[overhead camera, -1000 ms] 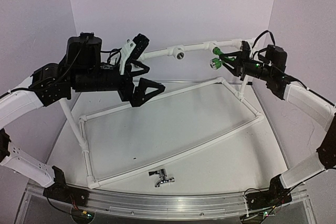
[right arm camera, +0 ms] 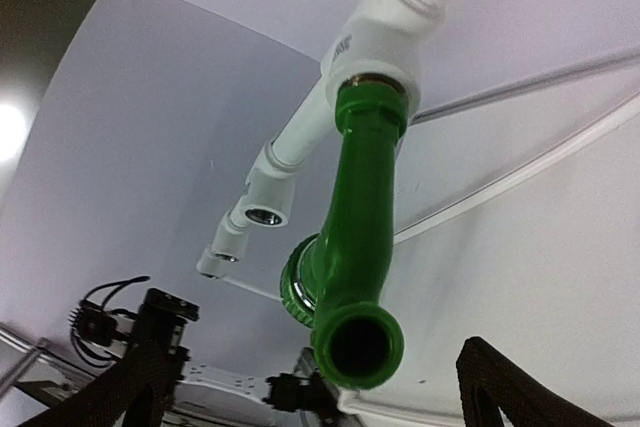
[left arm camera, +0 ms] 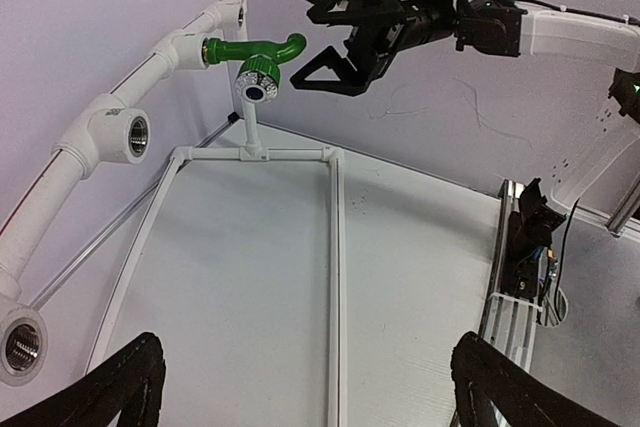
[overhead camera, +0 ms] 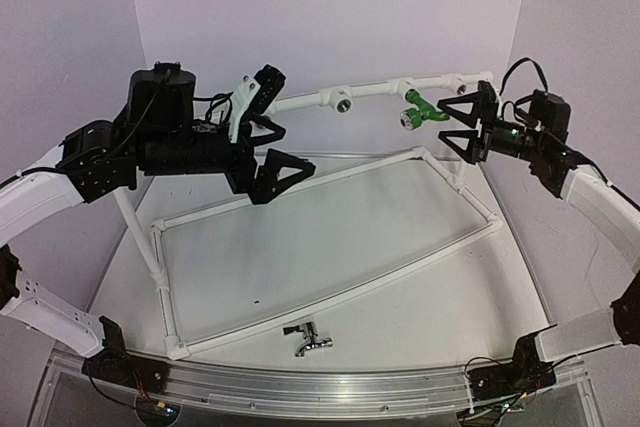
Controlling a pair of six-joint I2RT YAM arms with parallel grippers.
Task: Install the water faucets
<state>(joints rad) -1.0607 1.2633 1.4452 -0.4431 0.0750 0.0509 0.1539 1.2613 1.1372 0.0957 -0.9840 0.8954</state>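
Observation:
The green faucet (overhead camera: 415,109) sticks out of a socket on the raised white pipe (overhead camera: 300,101), spout bent to the right. My right gripper (overhead camera: 445,122) stands open just to its right, not touching it. In the right wrist view the green faucet (right arm camera: 365,207) hangs from its white fitting (right arm camera: 375,42), and its spout mouth sits between the wide-apart fingers of the right gripper (right arm camera: 315,395). The chrome faucet (overhead camera: 308,339) lies on the table near the front edge. My left gripper (overhead camera: 287,134) hovers open by the pipe's left part, holding nothing. The left wrist view shows the green faucet (left arm camera: 250,52) too.
A free socket (overhead camera: 343,103) with a dark hole sits mid-pipe, and more sockets (left arm camera: 135,135) show along the pipe. A rectangular white pipe frame (overhead camera: 340,292) lies on the table. An aluminium rail (overhead camera: 320,387) runs along the near edge. Lilac walls close in behind.
My right gripper has opened, let go of the green faucet and drawn back to the right. The faucet stays in its socket. The left arm has not moved.

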